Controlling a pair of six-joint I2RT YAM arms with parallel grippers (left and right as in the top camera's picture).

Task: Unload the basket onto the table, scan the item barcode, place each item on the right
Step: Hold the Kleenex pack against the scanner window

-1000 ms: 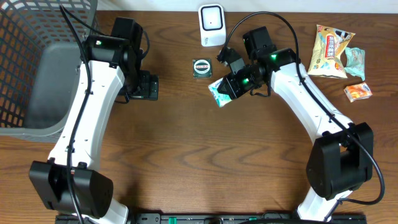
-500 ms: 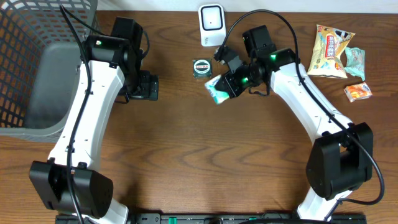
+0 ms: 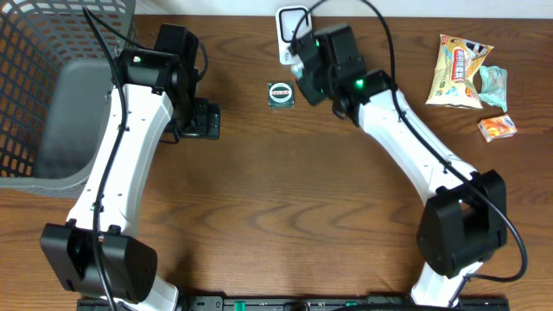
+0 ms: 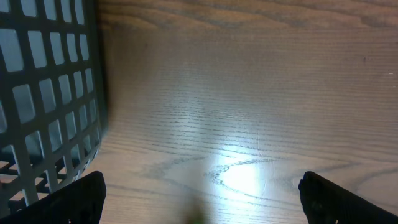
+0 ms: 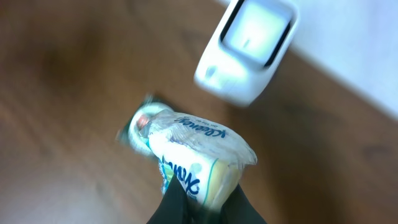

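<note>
Two arms stand over one wooden table point(image 3: 276, 216). The right gripper point(image 5: 202, 200) is clamped on one tissue packet point(image 5: 193, 155), held just near of the single white scanner point(image 5: 247, 50) at the far edge (the wrist view is too blurred to make out a barcode). The left gripper point(image 4: 202, 202) hangs with its jaws wide apart, beside one mesh basket point(image 3: 34, 43) at the left. One small tin point(image 3: 280, 93) lies near the scanner, and three packets lie far right: a snack bag point(image 3: 460, 59), a teal packet point(image 3: 494, 82) and an orange packet point(image 3: 497, 128)

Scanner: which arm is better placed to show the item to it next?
Right. The right gripper is shut on the tissue pack, close to the white scanner. The left gripper is open and empty, beside the basket, farther away.
</note>
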